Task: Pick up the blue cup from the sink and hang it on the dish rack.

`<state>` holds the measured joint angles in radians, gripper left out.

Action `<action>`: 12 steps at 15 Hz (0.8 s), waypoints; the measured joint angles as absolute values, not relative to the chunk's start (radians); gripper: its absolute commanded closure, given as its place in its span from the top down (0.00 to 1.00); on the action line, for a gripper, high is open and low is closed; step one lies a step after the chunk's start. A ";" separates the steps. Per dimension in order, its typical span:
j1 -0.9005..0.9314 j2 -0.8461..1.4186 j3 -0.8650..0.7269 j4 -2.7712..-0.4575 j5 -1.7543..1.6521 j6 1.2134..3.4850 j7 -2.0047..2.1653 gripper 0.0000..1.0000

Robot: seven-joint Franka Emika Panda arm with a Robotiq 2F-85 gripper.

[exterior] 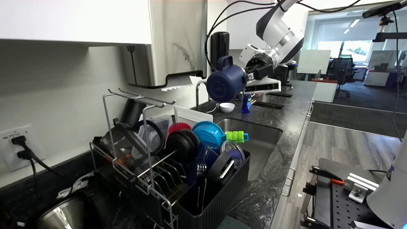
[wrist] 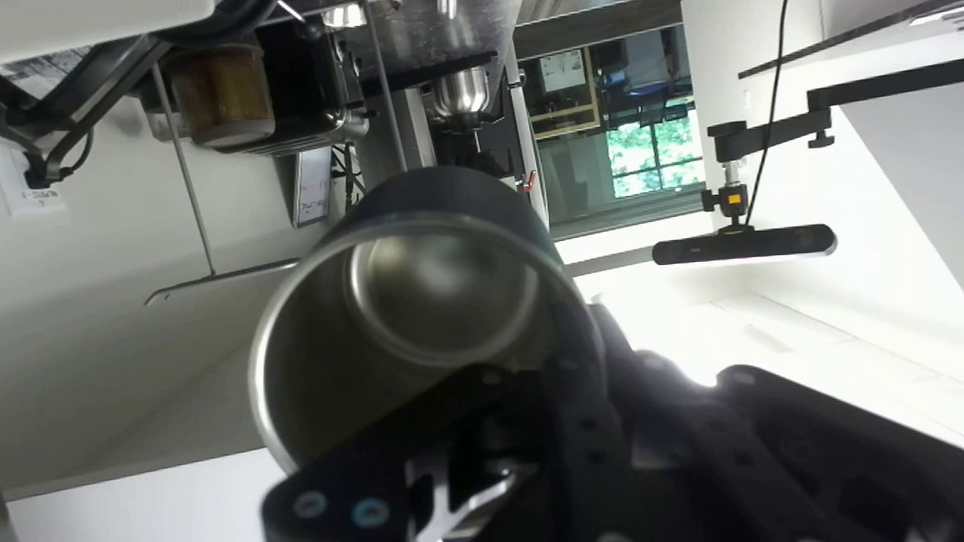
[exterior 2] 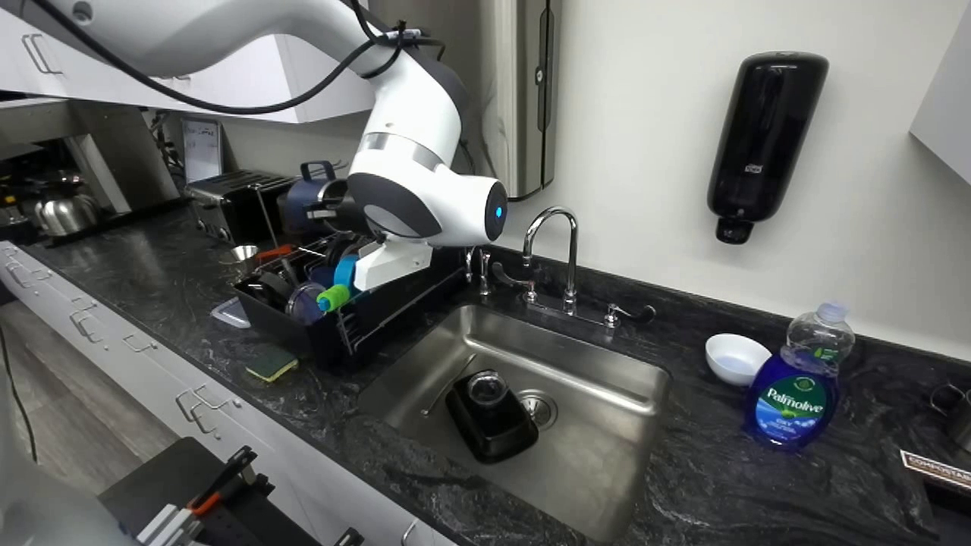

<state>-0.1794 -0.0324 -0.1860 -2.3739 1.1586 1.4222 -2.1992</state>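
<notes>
- Gripper [exterior: 249, 76] clamps the wall of the blue cup [exterior: 226, 83], its fingers [wrist: 584, 410] set inside and outside the mouth in the wrist view; the hold looks firm.
- The blue cup is up in the air, lying on its side, handle [exterior: 225, 58] on top, base pointing away from the gripper, touching nothing else that the pictures show.
- The dish rack [exterior: 219, 194], crowded, stands beside the sink [exterior 2: 584, 455]; in an exterior view the cup is apart from the rack's silver hooks [exterior: 174, 102], though how deep the gap runs is hard to judge.
- The sink holds a black dish [exterior 2: 497, 432] with a clear round thing [exterior 2: 487, 387] on it; the blue cup is out of it.
- Done, by my reading: the pick-up and part of the carry toward the rack.
- Left: bringing the handle to a hook, hanging it so that it bears the weight, then letting go and backing off; hanging is not yet done.
</notes>
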 measured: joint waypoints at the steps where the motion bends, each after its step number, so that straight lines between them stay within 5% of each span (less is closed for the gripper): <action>1: -0.177 -0.035 -0.186 -2.383 1.151 1.418 -2.193 0.02; 12: -0.136 -0.104 -0.139 -2.484 1.120 1.416 -2.144 0.02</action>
